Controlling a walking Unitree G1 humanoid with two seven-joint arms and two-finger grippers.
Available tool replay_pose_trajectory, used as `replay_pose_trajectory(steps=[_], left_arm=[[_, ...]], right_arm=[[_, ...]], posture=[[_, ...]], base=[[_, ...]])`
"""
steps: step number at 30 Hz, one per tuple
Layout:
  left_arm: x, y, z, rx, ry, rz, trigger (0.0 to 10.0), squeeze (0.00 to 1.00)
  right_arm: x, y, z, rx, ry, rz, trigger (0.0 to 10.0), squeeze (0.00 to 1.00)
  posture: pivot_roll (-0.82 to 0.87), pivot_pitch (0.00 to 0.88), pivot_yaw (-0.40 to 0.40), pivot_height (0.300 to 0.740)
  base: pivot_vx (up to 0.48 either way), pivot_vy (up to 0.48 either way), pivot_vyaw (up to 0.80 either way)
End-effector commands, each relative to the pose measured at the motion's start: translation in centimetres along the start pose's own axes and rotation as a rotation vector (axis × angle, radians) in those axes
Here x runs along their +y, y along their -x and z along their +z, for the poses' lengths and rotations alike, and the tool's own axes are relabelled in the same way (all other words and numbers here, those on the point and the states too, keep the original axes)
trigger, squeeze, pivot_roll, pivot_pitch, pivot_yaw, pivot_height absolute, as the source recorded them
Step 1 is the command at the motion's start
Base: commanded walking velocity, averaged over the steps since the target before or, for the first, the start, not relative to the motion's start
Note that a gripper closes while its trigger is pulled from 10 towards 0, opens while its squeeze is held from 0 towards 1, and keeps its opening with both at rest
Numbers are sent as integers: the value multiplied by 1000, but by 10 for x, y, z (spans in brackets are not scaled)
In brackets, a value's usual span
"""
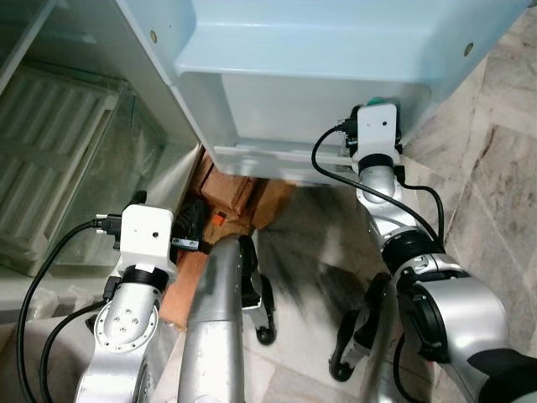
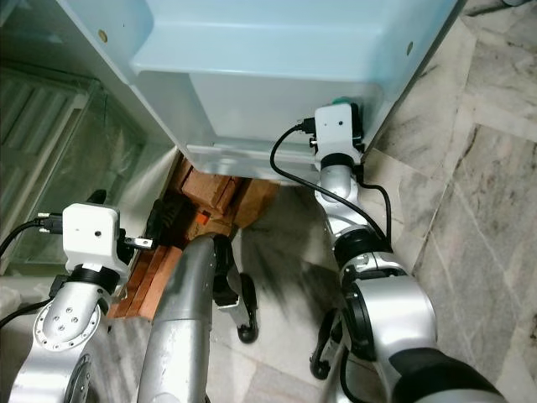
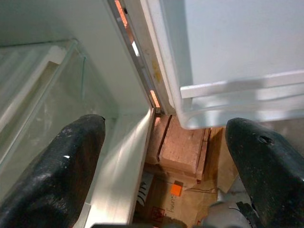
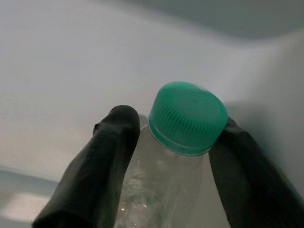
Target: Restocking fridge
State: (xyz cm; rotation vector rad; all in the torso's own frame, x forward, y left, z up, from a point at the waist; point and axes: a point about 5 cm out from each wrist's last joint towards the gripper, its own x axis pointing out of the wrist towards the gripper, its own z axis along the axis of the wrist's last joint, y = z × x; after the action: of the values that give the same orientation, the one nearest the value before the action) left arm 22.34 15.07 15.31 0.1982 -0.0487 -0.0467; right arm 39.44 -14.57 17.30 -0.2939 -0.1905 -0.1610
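A clear plastic bottle with a green cap (image 4: 187, 116) sits between the fingers of my right gripper (image 4: 176, 126), which is shut on its neck. That arm reaches up to the white door shelf (image 1: 319, 101) of the open fridge, and the green cap (image 1: 379, 102) peeks over the wrist camera against the shelf's wall. My left gripper (image 3: 166, 126) is open with nothing between its fingers. It hovers low by the bottom corner of the fridge body, near the door hinge side.
Inside the fridge on the left is a glass-fronted drawer (image 1: 67, 168). Red bricks (image 1: 231, 189) and a cardboard box (image 3: 171, 199) lie under the fridge's corner. Marble floor (image 1: 495, 168) spreads to the right. My own legs stand below the door.
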Motion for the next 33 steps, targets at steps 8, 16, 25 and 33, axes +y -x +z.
replay_pose_trajectory(steps=[8,16,25,33], left_arm=[[3,-11,-10,35,16,6,10000,0],[7,-19,-18,50,57,11,10000,0],[0,-35,-16,6,64,-10,10000,0],[7,-39,-34,53,72,19,10000,0]], right_arm=[[-6,-1,10,-107,47,34,10000,1000],[-2,6,24,-231,11,110,10000,482],[-2,16,48,-389,-2,170,10000,0],[1,57,33,-373,-62,253,10000,0]], posture=[[201,326,65,562],[166,260,69,562],[125,166,76,562],[83,78,62,562]], base=[[0,0,0],[0,0,0],[0,0,0],[0,0,0]])
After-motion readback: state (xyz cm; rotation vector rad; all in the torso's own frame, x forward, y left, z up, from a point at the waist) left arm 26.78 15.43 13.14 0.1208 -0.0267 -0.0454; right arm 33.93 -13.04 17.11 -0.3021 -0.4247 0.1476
